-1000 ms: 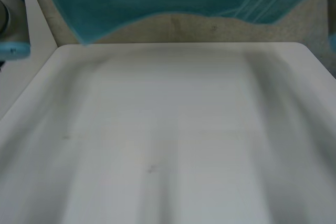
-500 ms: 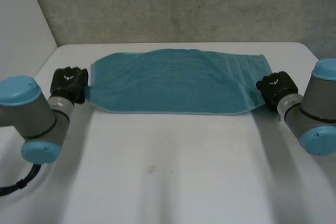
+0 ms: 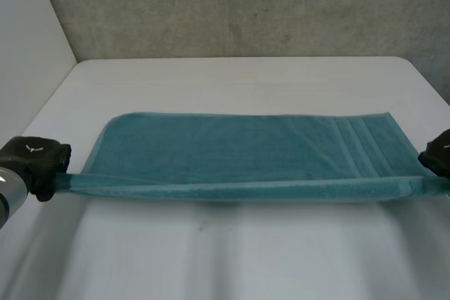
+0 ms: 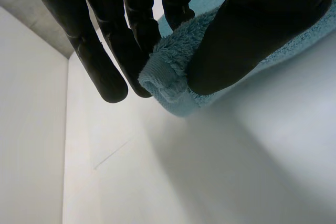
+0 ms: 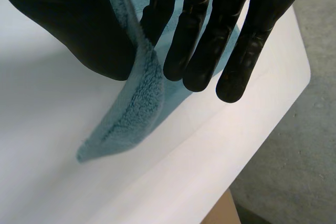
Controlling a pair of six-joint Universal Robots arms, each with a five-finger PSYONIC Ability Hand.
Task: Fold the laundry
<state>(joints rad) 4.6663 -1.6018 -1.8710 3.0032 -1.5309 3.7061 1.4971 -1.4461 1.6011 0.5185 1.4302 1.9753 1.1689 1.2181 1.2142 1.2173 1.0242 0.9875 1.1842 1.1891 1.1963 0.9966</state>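
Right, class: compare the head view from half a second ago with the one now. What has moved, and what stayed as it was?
The teal towel has been drawn nearer the robot and stretched wider, its near edge taut. The left hand and right hand moved back and outward with it. Each stays at one end of that edge, pinching it; the white table is unchanged.

Left hand, right hand (pinch on towel), wide apart

Teal towel lay stretched across white table, near edge taut between left hand at one corner, right hand at other.
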